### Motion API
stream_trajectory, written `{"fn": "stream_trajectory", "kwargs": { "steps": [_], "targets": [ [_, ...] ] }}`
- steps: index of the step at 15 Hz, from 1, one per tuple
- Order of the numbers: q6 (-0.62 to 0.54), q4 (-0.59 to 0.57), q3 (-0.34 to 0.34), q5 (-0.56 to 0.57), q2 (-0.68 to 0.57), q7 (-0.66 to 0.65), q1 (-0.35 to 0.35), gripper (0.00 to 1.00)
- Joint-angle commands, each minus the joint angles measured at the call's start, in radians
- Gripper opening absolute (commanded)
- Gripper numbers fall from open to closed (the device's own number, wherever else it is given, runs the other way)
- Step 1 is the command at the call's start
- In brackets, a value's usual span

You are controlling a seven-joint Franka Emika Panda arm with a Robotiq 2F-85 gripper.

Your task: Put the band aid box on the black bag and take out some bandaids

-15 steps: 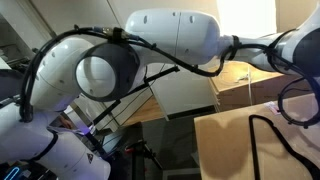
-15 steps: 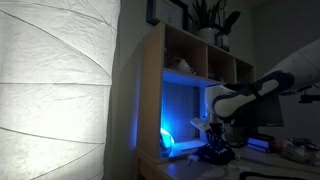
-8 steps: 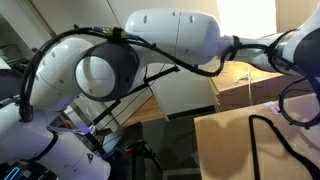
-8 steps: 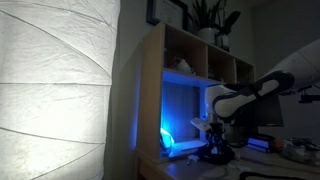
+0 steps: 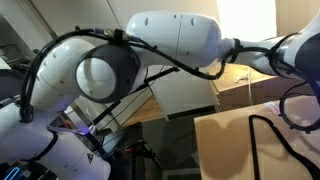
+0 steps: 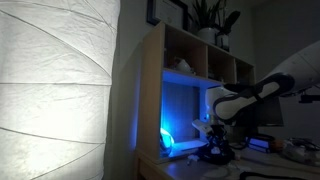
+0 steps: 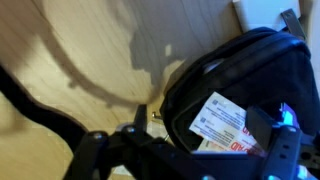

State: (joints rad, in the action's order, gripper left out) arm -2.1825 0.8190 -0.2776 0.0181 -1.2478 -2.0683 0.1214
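In the wrist view the band aid box (image 7: pixel 222 122) lies flat on the black bag (image 7: pixel 250 60), its pale face with red lettering turned up. My gripper (image 7: pixel 190 152) is open just above it; the dark fingers (image 7: pixel 92 150) stand wide on either side, and neither touches the box. The bag rests on a light wooden tabletop (image 7: pixel 80 50), and its strap (image 7: pixel 30 105) curls off to the left. In an exterior view the gripper (image 6: pixel 214 150) hangs low over the dark bag (image 6: pixel 215 157) on the desk. In the exterior view filled by the arm (image 5: pixel 170 40), box and bag are hidden.
A large paper lamp (image 6: pixel 55 80) fills the left. A wooden shelf unit (image 6: pixel 190 70) glows blue inside, with a plant (image 6: pixel 210 18) on top. A light wooden cabinet (image 5: pixel 245 90) and a wooden panel (image 5: pixel 240 145) stand behind the arm.
The arm's wrist end has hardly moved above the bag in the exterior view. The gripper's jaws are too small there to compare.
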Motion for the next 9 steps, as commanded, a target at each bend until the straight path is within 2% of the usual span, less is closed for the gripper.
{"fn": "stream_trajectory", "kwargs": {
  "steps": [1,2,3,4,6,9],
  "targets": [
    [0.027,-0.04,-0.012,0.003,-0.022,-0.028,-0.001,1.0],
    [0.026,-0.041,-0.014,0.004,-0.024,-0.028,-0.001,1.0],
    [0.026,-0.041,-0.015,0.003,-0.025,-0.028,-0.001,0.92],
    [0.025,-0.041,-0.015,0.003,-0.025,-0.027,-0.001,0.77],
    [0.024,-0.041,-0.016,0.003,-0.026,-0.026,0.0,0.56],
    [0.022,-0.045,-0.017,0.003,-0.025,-0.023,0.0,0.34]
  ]
}}
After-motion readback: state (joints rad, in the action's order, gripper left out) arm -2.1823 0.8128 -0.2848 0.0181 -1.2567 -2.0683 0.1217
